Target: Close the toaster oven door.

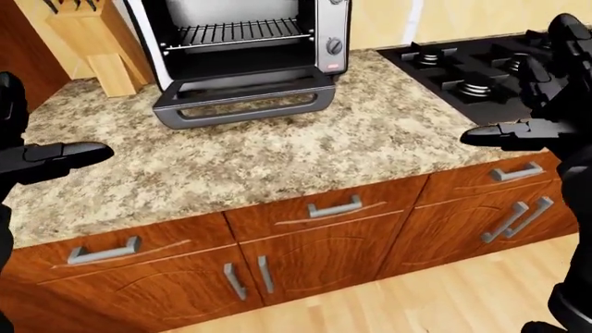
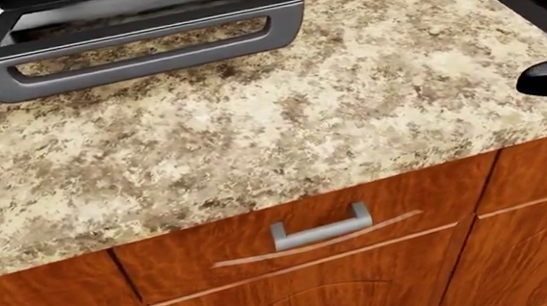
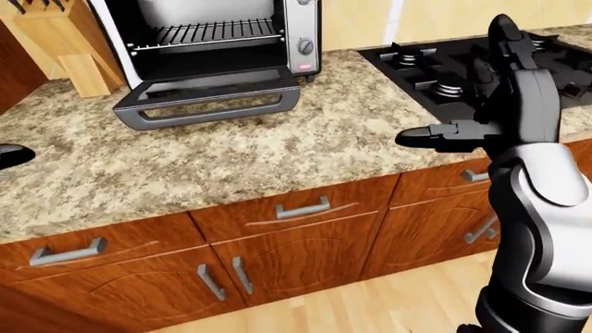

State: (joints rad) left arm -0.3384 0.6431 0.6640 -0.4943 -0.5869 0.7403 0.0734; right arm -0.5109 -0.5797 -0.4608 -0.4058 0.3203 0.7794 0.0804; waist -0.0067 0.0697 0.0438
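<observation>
The oven (image 1: 242, 41) is sitting at about 12 o'clock in the left-eye view, on the counter (image 1: 277, 149), with its door (image 1: 242, 103) hanging open and lying flat toward the counter's near edge. The door's handle (image 2: 131, 51) is showing as a grey bar across the top of the head view, at about 11 o'clock. A wire rack (image 1: 236, 31) is sitting inside the open cavity, and knobs (image 1: 334, 46) are running down the oven's right panel.

A knife block (image 1: 92, 41) is standing just beside the oven, at 10 o'clock in the left-eye view. A stove (image 1: 481, 66) is lying at 2 o'clock, set into the same counter.

The left hand (image 1: 51, 156) is hovering at 9 o'clock in the left-eye view, over the counter's left part and well apart from the door. Its fingers are reaching out and gripping nothing, though only a dark outline is showing, so their exact spread is hard to read. The right hand (image 3: 463, 135) is hanging at 3 o'clock in the right-eye view, near the counter's edge beside the stove. Its fingers are apart, one (image 3: 421, 137) pointing left, and it is holding nothing.

Below the counter, drawers (image 1: 319, 211) with grey pulls are running above cabinet doors (image 1: 314, 260), and the floor (image 1: 435, 298) is showing at 5 o'clock.
</observation>
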